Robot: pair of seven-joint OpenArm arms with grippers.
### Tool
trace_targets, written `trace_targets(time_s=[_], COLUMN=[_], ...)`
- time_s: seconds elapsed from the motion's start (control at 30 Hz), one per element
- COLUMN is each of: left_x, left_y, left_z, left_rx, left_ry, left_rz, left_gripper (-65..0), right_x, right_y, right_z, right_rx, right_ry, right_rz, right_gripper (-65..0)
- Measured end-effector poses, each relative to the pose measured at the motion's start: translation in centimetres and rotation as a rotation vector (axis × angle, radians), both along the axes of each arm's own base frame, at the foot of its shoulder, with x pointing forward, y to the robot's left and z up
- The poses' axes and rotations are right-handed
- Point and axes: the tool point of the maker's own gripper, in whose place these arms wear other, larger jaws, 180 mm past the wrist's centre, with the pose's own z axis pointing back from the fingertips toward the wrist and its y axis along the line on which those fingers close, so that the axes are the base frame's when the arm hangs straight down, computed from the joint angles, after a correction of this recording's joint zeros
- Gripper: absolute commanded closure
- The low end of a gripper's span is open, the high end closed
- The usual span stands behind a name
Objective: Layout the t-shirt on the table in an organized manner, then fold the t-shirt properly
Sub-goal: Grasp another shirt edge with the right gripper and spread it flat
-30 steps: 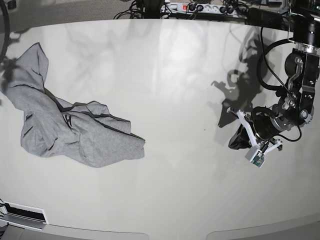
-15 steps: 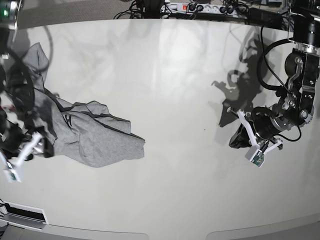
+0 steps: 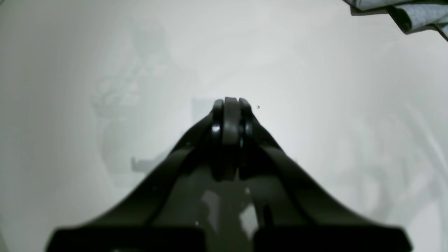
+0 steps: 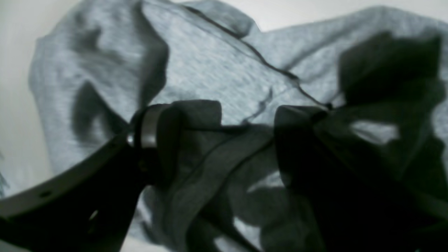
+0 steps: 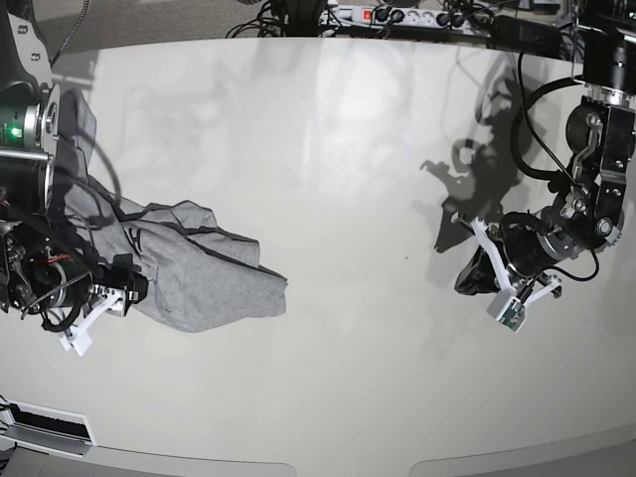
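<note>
power strip (image 5: 393, 15), tangled cables (image 5: 268, 18)

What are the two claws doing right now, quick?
Left claw: closed, holding nothing, above the bare table.
Right claw: open, right over the crumpled t-shirt, not gripping it yet.

The base view looks down from high above the near edge, taking in the whole surface (image 5: 338, 129) and both arms. The left wrist view faces along its closed jaws, close to bare surface, with the t-shirt (image 3: 402, 10) at upper right. The right wrist view sits right against that t-shirt, filling its frame.
</note>
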Motion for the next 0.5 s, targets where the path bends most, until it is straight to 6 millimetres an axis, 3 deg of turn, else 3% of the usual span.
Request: trace_targets(time_s=[0.03,0.13,0.27,0.4,0.5], left_x=[0.0,0.0,0.0,0.0,0.0], left_y=[0.0,0.0,0.0,0.0,0.0], left_z=[0.0,0.0,0.0,0.0,0.0], left_rx=[0.0,0.0,0.0,0.001,0.001], left_ry=[0.0,0.0,-0.001,0.0,0.0], left_rz=[0.0,0.0,0.0,0.0,0.0], left_gripper=[0.0,0.0,0.0,0.0,0.0], right_x=[0.0,0.2,1.2,2.1,0.9], right_y=[-0.3,-0.4,1.3,4.9,7.4], right_z=[-0.1,0.1,2.8,9.0,13.9], right_rx=[-0.017,-0.03,-0.027,0.048,0.071], right_ry=[-0.003,-0.018,-0.109,-0.221,-0.309], right_rz=[0.001,0.019,0.179,0.347,0.485], right_gripper=[-32.6,-0.7,0.0,0.0,0.0])
